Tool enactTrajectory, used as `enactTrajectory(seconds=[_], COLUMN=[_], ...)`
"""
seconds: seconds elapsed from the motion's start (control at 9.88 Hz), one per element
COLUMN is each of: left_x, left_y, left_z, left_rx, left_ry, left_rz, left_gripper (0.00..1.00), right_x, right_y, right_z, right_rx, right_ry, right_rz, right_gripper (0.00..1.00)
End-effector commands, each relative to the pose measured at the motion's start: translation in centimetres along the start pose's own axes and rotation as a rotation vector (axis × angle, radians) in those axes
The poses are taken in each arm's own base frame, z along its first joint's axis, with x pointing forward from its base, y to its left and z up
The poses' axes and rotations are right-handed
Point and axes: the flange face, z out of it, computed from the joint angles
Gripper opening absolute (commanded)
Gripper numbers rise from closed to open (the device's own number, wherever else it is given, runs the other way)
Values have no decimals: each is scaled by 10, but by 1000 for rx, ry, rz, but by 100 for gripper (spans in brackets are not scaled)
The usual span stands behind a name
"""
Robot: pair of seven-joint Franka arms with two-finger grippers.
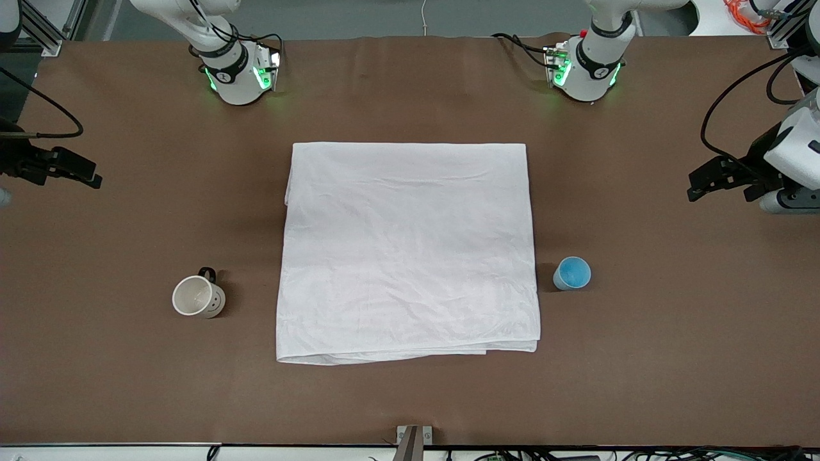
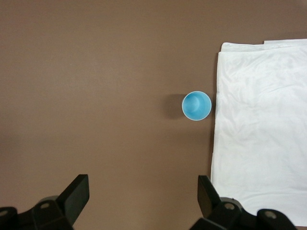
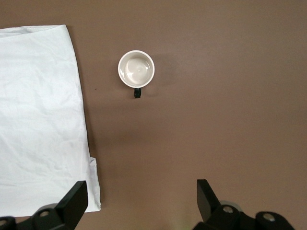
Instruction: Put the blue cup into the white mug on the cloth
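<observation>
- Two cups sit on bare table at either edge of the cloth (image 1: 408, 250), neither on it, so the task looks unstarted.
- Cup (image 1: 572, 273): upright, just beside the cloth's edge toward the left arm's end, apart from it by a thin strip of table. Its open mouth faces up, which I judge suits a grasp from above.
- Mug (image 1: 198, 296): upright and empty, well apart from the cloth toward the right arm's end, a little nearer the front camera than the cup. Its black handle points toward the robots' bases.
- Left gripper (image 1: 711, 182): over bare table at its arm's end, fingers (image 2: 76, 194) spread wide and empty. Its wrist camera looks straight down on the cup (image 2: 196, 105), probably so the grasp can be lined up.
- Right gripper (image 1: 70, 169): over bare table at its own end, likewise spread and empty, with the mug (image 3: 136, 69) in its wrist view.
- Judgement: each arm waits on the side of the thing it can reach; the mug likely has to go onto the cloth first.
</observation>
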Motion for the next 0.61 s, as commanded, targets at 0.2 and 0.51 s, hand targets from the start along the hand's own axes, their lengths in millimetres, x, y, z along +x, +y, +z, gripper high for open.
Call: enactTrajectory(seconds=[0.2,0.51], left_x=[1,1], left_y=[0,0], left_z=[-4,-5], left_rx=[0,0], left_ry=[12,14], left_rz=[13,14], left_gripper=[100,100], right_x=[-3,-4], right_y=[-1,-26], right_z=[0,7], right_rx=[-12,-14], right_ry=[0,-9], right_rz=[16,-19], right_gripper=[100,100])
